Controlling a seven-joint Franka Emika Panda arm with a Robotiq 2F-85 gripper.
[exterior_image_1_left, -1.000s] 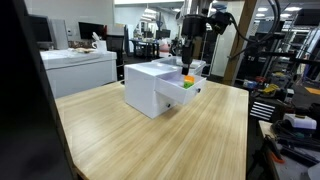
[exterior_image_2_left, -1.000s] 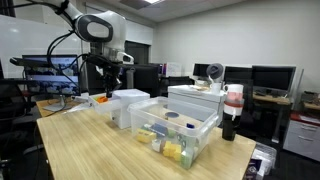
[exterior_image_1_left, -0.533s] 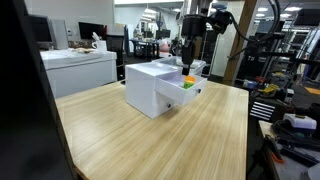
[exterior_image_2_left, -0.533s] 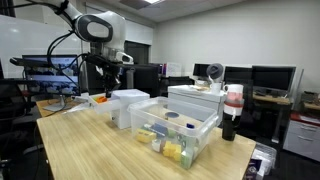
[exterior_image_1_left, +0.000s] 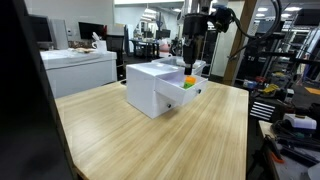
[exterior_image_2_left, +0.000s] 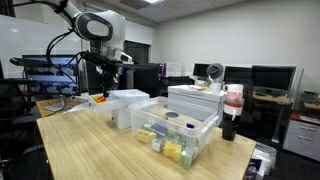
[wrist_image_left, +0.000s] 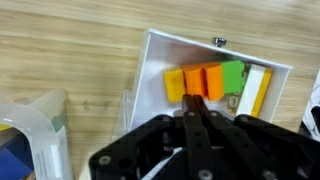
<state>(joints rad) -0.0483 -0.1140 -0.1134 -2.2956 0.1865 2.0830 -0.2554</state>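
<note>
Pincer closed tight, nothing betw tips, over orange blocks in drawer

Table: a drawer unit stands toward the far end, its drawer pulled out to one side; a row of blocks lies side by side inside the drawer; the gripper hangs directly above them. In an exterior view a bin sits just beside the drawer unit on its near side, with small items inside; a box stands behind the bin; a bottle stands upright to the right of the bin; in the wrist view the bin lies left of the drawer.
</note>
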